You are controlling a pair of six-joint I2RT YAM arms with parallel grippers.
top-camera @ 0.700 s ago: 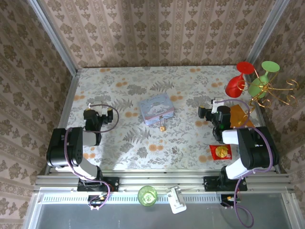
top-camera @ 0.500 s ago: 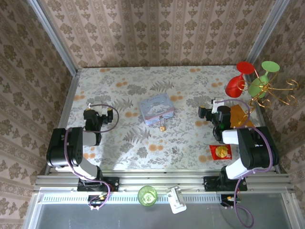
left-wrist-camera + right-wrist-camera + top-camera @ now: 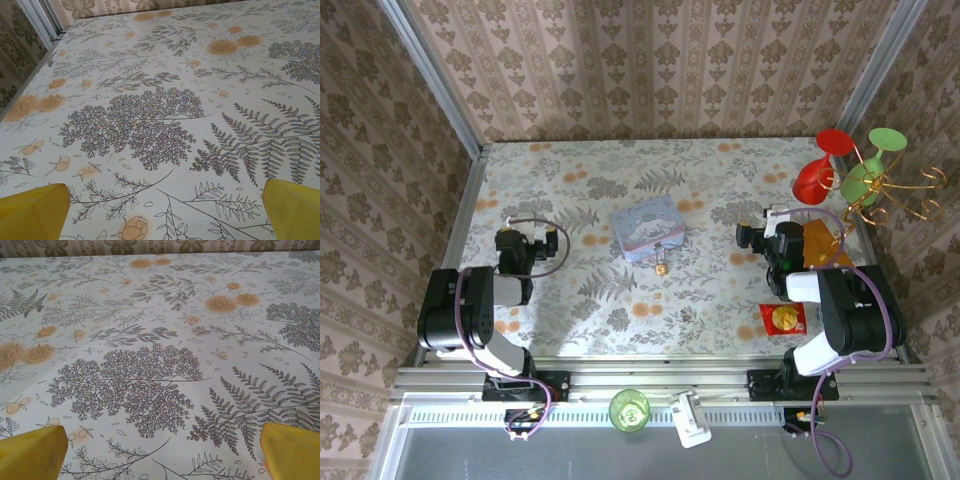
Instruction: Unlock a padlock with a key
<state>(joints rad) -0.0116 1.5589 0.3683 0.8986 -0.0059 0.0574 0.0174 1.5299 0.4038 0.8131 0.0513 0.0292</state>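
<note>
1. Brass-gold and tiny, the padlock (image 3: 661, 266) is lying on the floral worktop (image 3: 720, 300) near its middle, roughly halfway between the two arms.
2. Its body is showing as a small gold spot with a paler, silvery bit toward the far side. It is too small in the overhead view to tell how the shackle is standing.
3. It is sitting just beside the near edge of the pale blue tin (image 3: 648, 228), which is dwarfing it. Whether the two are touching cannot be told.
4. The left fingers (image 3: 32, 212), yellow-tipped, are standing wide apart over bare worktop and gripping nothing, well to the left of the padlock.
5. The right fingers (image 3: 30, 450) are likewise spreading wide and holding nothing, well to the right of the padlock.
6. A red packet (image 3: 783, 318) with a gold disc is lying by the right arm, at the near right of the worktop.
7. Against the pictures from a moment earlier, nothing is looking different: the padlock, the tin and both arms are staying where they were.
</note>
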